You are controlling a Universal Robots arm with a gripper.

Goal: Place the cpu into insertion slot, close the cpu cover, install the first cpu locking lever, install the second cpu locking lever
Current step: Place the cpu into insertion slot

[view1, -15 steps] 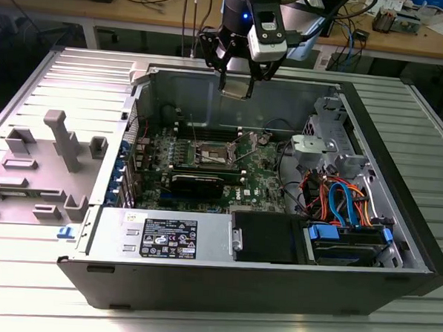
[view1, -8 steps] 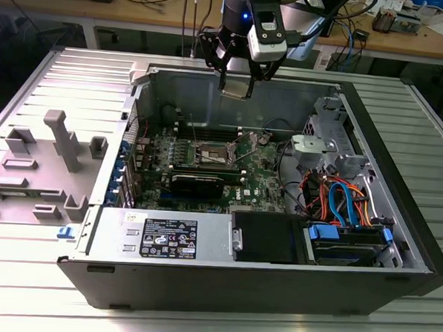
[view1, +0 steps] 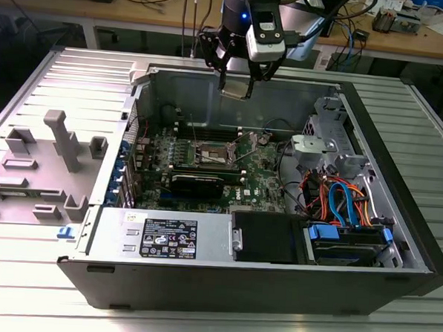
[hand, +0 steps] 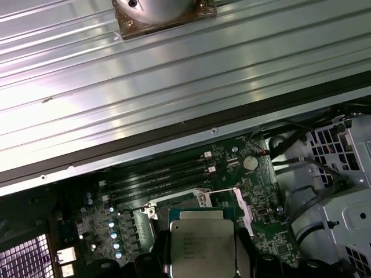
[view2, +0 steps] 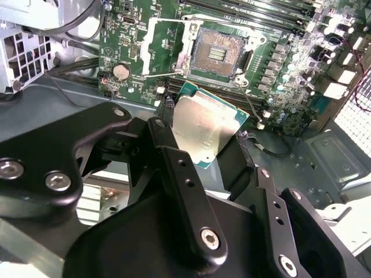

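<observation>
My gripper (view1: pixel 236 79) hangs over the back of the open computer case, shut on the cpu (view1: pixel 235 90). In the second wrist view the cpu (view2: pixel 204 124), a silver square on a green base, sits tilted between my black fingers (view2: pixel 165 150), above and short of the insertion slot (view2: pixel 218 53). The slot's dark centre lies bare, and the cpu cover (view2: pixel 165 41) is swung open beside it. In the first wrist view the cpu (hand: pixel 201 246) overlaps part of the socket area. In the exterior view the slot (view1: pixel 211 152) lies on the green board below my gripper.
Long black memory slots (hand: pixel 156 176) run beside the socket. A drive cage (view1: pixel 327 138) with orange and blue cables (view1: pixel 339 198) occupies the exterior view's right. A power supply (view1: pixel 166 236) lines the case's near side. Grey fixtures (view1: pixel 56 139) stand on the ribbed table at the left.
</observation>
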